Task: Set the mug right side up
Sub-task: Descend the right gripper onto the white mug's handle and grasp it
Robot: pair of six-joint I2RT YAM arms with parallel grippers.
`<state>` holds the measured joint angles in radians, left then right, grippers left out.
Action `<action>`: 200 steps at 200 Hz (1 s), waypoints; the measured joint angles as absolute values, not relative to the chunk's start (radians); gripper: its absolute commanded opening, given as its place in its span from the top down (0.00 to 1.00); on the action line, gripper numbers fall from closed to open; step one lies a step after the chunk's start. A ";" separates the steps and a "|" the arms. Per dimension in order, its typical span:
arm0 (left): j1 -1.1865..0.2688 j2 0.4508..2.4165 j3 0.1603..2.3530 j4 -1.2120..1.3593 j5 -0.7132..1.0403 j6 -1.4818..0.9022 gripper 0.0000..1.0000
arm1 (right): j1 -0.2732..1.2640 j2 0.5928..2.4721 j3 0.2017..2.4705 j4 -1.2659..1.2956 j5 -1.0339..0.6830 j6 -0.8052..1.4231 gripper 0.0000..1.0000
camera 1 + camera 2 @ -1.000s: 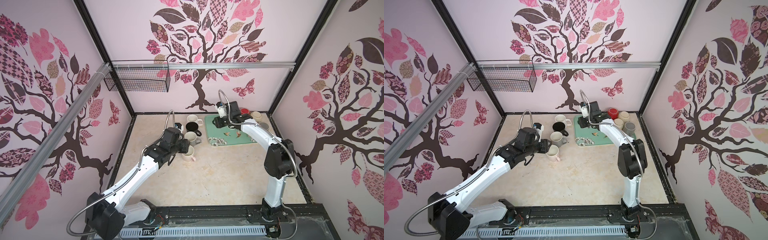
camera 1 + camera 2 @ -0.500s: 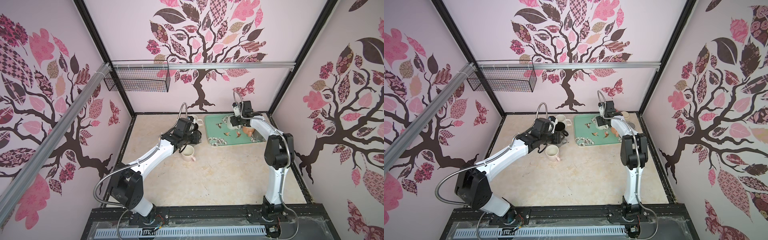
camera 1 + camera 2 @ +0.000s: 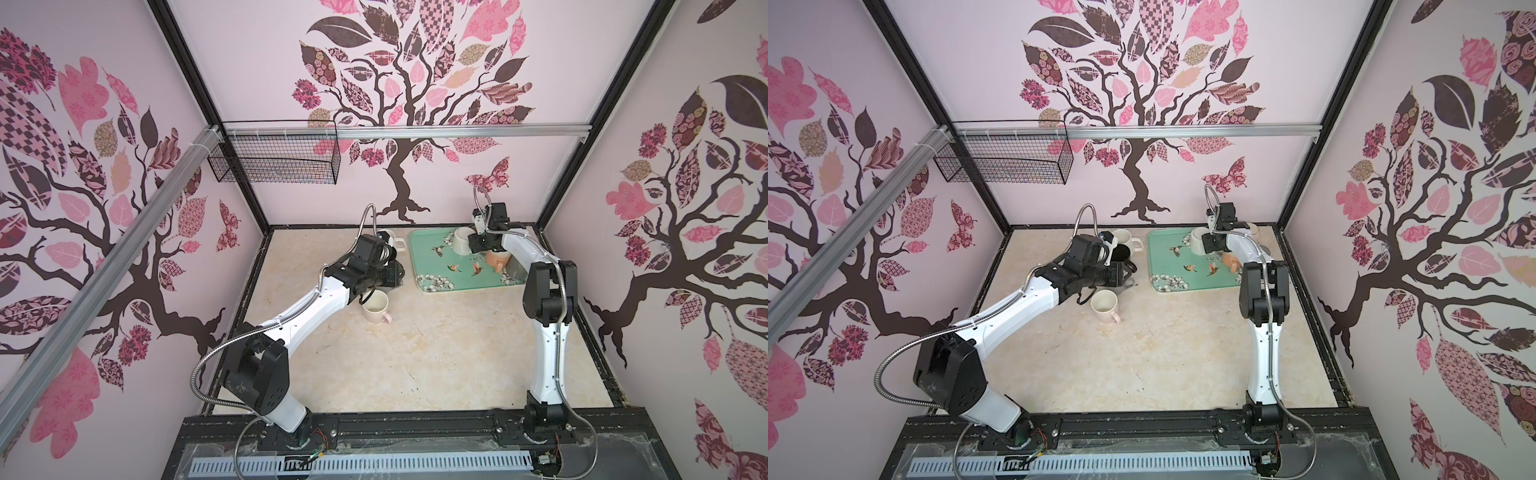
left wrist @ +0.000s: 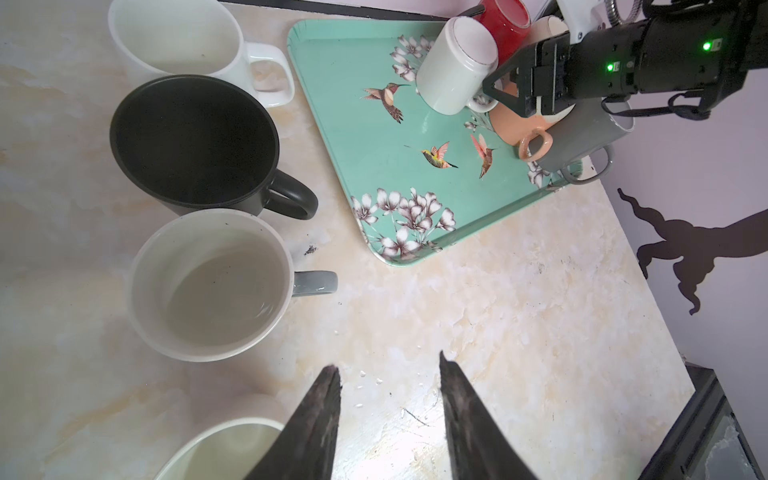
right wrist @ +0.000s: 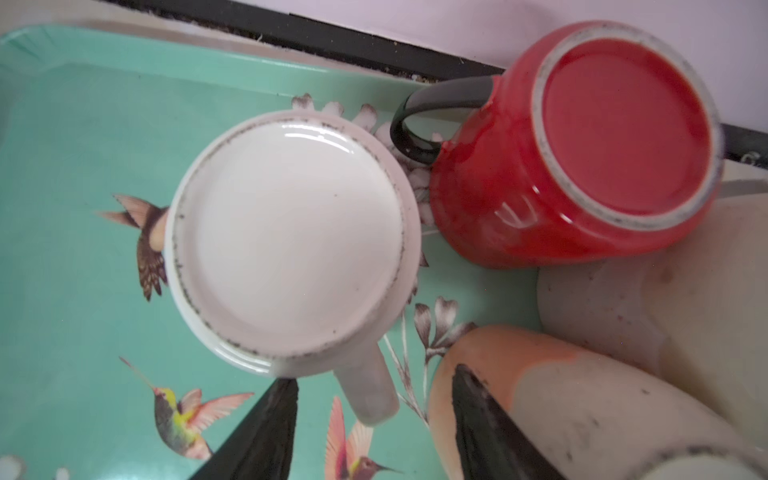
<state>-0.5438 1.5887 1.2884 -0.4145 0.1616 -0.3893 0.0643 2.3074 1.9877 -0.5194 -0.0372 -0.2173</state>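
Note:
A white mug (image 5: pixel 286 245) stands upside down on the teal tray (image 5: pixel 62 124), at the tray's back in both top views (image 3: pixel 461 240) (image 3: pixel 1198 241). My right gripper (image 5: pixel 374 376) is open just over it. The mug's handle (image 5: pixel 370 390) shows between the two fingers, neither pressing on it. One finger lies in front of an overturned peach mug (image 5: pixel 519 395). My left gripper (image 4: pixel 386 361) is open and empty over bare table, beside upright mugs, left of the tray (image 3: pixel 397 274).
A red mug (image 5: pixel 582 166), a cream mug (image 5: pixel 685 291) and a grey mug (image 4: pixel 582 137) crowd the tray's far right, upside down. Upright mugs stand left of the tray: white (image 4: pixel 174 37), black (image 4: pixel 191 141), grey-handled (image 4: pixel 212 286), pink (image 3: pixel 376 307).
My right gripper swung across the tray and came to the white mug's handle, jaws wider than before. My left gripper drew away from the pink mug toward the tray.

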 measured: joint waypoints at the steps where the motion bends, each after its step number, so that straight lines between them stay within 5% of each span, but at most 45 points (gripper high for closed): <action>1: -0.544 1.589 1.288 -0.415 0.162 -0.389 0.57 | 0.064 2.309 1.989 -0.521 -0.039 -0.218 0.47; 87: -0.544 1.590 1.288 -0.443 0.146 -0.389 0.57 | 0.082 2.312 1.868 -0.447 -0.091 -0.183 0.94; 184: -0.544 1.507 1.239 -0.451 0.143 -0.395 0.57 | 0.218 2.050 1.482 -0.384 -0.044 -0.173 1.00; 200: -0.544 1.491 1.222 -0.451 0.144 -0.397 0.58 | 0.233 2.008 1.425 -0.385 -0.058 -0.156 0.90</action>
<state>-0.5438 1.4906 1.2221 -0.4511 0.1440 -0.3973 0.2329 2.0079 1.4250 -0.3847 -0.0582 -0.1562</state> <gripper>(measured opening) 0.425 0.176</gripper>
